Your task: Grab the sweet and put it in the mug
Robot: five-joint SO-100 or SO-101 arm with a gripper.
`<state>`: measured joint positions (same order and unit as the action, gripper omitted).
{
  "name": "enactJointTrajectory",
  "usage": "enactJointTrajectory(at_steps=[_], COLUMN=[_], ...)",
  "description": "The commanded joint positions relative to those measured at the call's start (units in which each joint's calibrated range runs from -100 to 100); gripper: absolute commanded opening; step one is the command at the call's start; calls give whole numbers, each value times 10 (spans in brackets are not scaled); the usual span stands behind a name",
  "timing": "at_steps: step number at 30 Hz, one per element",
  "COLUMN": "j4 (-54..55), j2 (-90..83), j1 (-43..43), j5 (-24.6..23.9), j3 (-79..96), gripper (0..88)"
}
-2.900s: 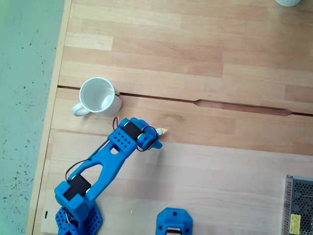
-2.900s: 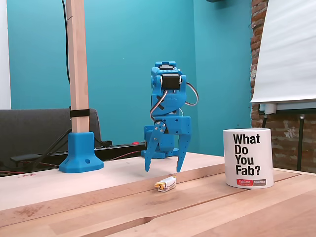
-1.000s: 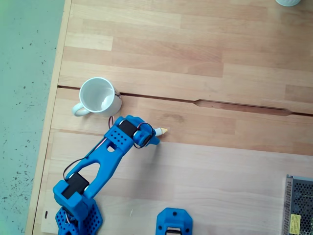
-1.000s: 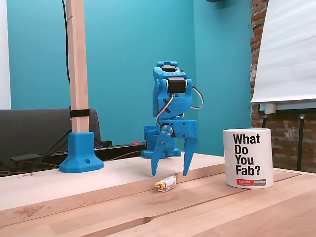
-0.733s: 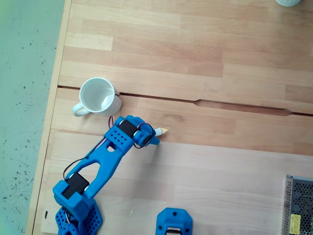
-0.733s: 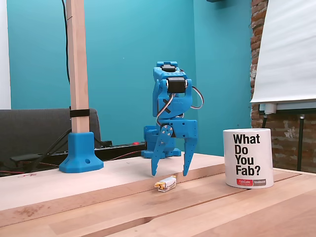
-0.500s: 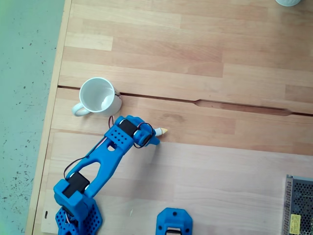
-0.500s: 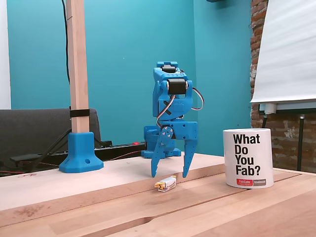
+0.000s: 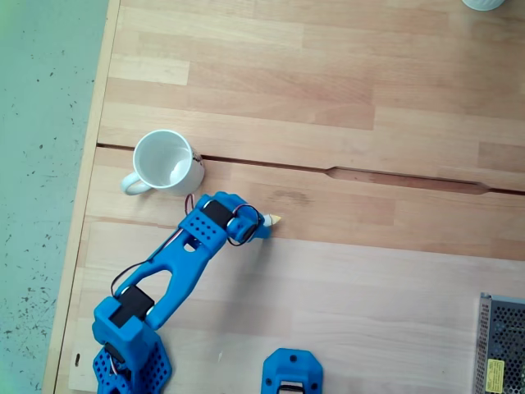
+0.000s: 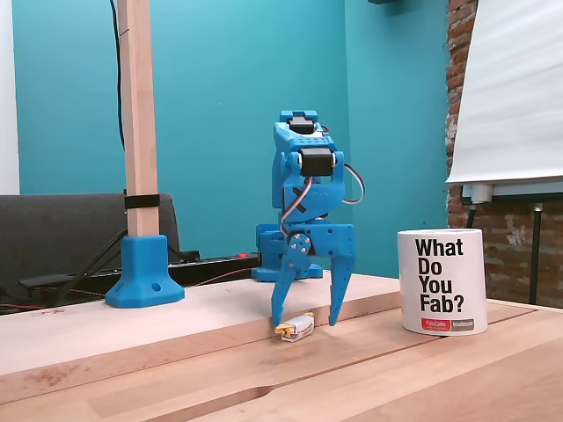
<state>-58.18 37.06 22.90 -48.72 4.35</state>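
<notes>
Directly beneath the blue pincer, its two fingers spread wide and pointing down, the sweet lies on the desk between the tips, apparently lengthwise across the gap. The white mug stands well apart.

The mug reads "What Do You Fab?" in black.

Both fixed views evenly and brightly lit, diffuse; no hard shadows; a faint soft shadow on the table beneath the gripper; focus sharp around it; top-down picture slightly washed and soft; mild glare inside the mug, up-left of the gripper; no evident edge distortion.
</notes>
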Motion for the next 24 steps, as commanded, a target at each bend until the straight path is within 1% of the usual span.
enactJointTrajectory(at_steps=[1, 24], j4=[8, 7], j2=[-13, -4], j1=[6, 3], j5=[-1, -4], j3=[1, 3], gripper=[290, 275])
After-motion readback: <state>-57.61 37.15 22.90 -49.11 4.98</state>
